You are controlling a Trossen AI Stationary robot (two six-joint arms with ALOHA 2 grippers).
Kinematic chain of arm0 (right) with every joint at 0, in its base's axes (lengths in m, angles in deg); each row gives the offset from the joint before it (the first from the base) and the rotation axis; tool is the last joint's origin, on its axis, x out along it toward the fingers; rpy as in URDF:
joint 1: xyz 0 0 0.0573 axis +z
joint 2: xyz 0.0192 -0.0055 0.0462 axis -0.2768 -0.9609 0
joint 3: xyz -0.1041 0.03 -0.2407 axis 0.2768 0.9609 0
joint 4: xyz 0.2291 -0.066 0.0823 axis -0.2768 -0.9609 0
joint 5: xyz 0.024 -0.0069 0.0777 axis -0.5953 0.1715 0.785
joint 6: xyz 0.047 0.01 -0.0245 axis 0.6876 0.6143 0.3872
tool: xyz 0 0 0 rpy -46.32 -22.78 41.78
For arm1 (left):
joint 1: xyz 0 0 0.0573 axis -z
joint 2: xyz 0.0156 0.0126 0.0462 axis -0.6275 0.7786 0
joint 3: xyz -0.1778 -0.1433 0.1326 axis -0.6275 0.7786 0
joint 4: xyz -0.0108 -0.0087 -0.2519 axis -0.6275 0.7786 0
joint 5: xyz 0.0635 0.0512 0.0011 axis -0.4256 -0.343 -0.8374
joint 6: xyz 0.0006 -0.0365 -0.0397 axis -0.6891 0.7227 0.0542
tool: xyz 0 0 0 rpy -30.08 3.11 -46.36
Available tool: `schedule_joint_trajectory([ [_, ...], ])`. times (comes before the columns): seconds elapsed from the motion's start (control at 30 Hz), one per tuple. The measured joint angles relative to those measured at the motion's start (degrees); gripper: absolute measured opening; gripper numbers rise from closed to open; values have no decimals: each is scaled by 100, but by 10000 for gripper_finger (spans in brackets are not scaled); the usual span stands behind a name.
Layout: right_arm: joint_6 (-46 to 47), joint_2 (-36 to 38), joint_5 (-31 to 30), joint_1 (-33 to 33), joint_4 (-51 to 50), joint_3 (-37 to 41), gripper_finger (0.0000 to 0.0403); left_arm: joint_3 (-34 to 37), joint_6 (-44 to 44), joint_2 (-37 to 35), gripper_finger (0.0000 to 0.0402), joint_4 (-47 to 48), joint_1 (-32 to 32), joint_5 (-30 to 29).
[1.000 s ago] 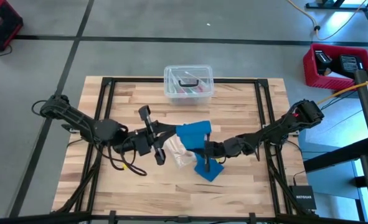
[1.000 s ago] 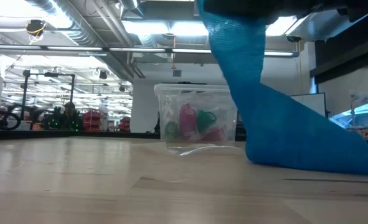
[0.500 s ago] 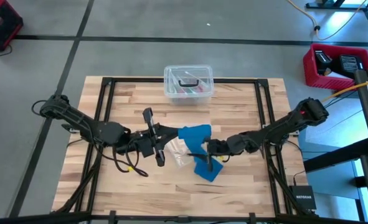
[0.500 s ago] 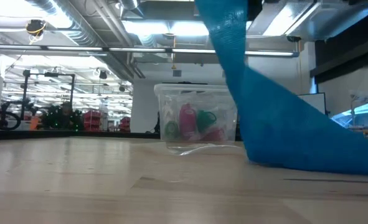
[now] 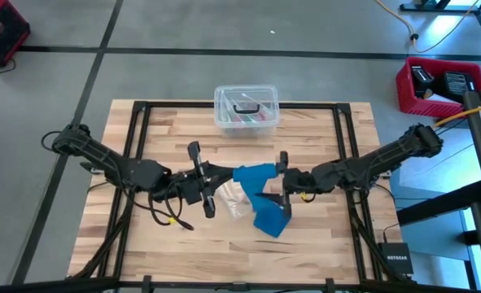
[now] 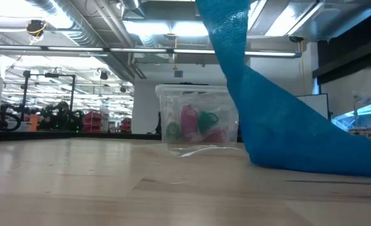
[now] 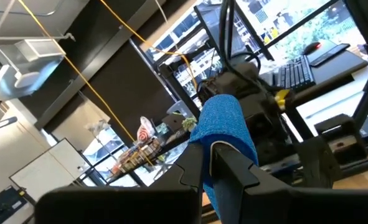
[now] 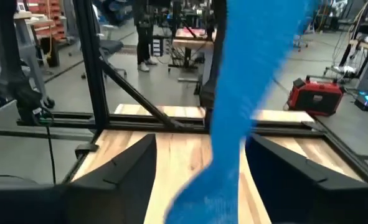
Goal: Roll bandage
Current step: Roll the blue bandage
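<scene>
Bandage (image 5: 255, 181), plain blue and unmarked, hangs clamped in the left gripper (image 5: 227, 176); right gripper (image 5: 284, 181) jaws spread wide around it.

The bandage (image 5: 256, 181) was a bright blue, plain stretchy band. One end was partly wound into a small roll (image 7: 224, 124) held up above the counter; from there it hung down in a widening drape (image 6: 279, 125), its loose tail lying flat on the wood.
</scene>
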Motion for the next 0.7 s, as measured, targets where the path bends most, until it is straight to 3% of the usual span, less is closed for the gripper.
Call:
schedule_joint_trajectory([
  [0.17,-200,-156,-278,-35,-133,-39,182,0,85,0,13,13,-1,-11],
  [0.37,-823,99,-809,213,-192,-40,22,2,-167,0,13,120,224,-293],
  [0.53,-1112,451,-1417,570,-264,-41,10,2,-675,-8,13,121,587,-952],
  [0.7,-1036,602,-1458,581,-555,-41,5,2,-787,-71,13,133,719,-1201],
])
